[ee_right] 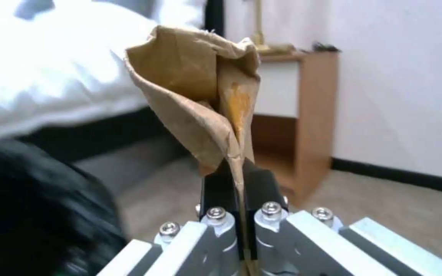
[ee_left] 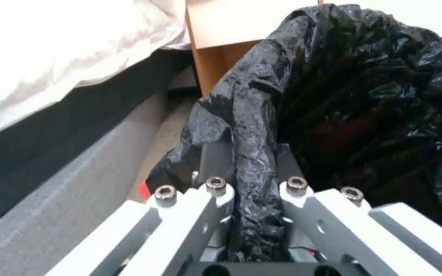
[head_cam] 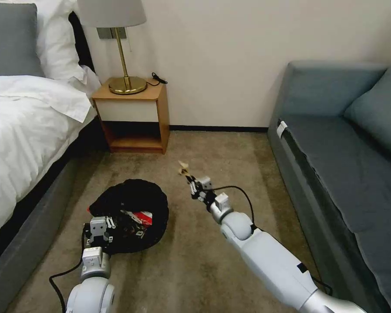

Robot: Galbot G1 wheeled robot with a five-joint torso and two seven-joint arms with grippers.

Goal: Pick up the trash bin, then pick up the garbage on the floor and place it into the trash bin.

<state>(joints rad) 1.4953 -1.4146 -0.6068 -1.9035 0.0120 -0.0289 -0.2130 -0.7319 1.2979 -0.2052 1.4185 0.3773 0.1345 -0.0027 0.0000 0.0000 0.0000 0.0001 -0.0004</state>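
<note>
Head view: left gripper [head_cam: 101, 231] pinches the near rim of the trash bin [head_cam: 132, 213], holding its mouth open; a red-and-white container [head_cam: 140, 217] lies inside. Right gripper [head_cam: 191, 178] holds crumpled tan paper [head_cam: 183, 166] over carpet, right of the bin. Nightstand [head_cam: 132, 113] behind, sofa [head_cam: 334, 143] right.
Left wrist view: jaws clamped on black bag liner [ee_left: 254, 153]; bed [ee_left: 52, 57] beside.
Right wrist view: jaws closed on the paper's lower fold; nothing blocks the way.

The bin [head_cam: 132, 215] wears a shiny black bag, with red-and-white trash [head_cam: 139, 217] inside. The paper [ee_right: 200, 103] is tan (one yellow-orange streak). The carpet [head_cam: 204, 261] is brown, the sofa [head_cam: 343, 165] grey-blue, the bedding [head_cam: 26, 117] white, the lamp [head_cam: 126, 82] gold.
</note>
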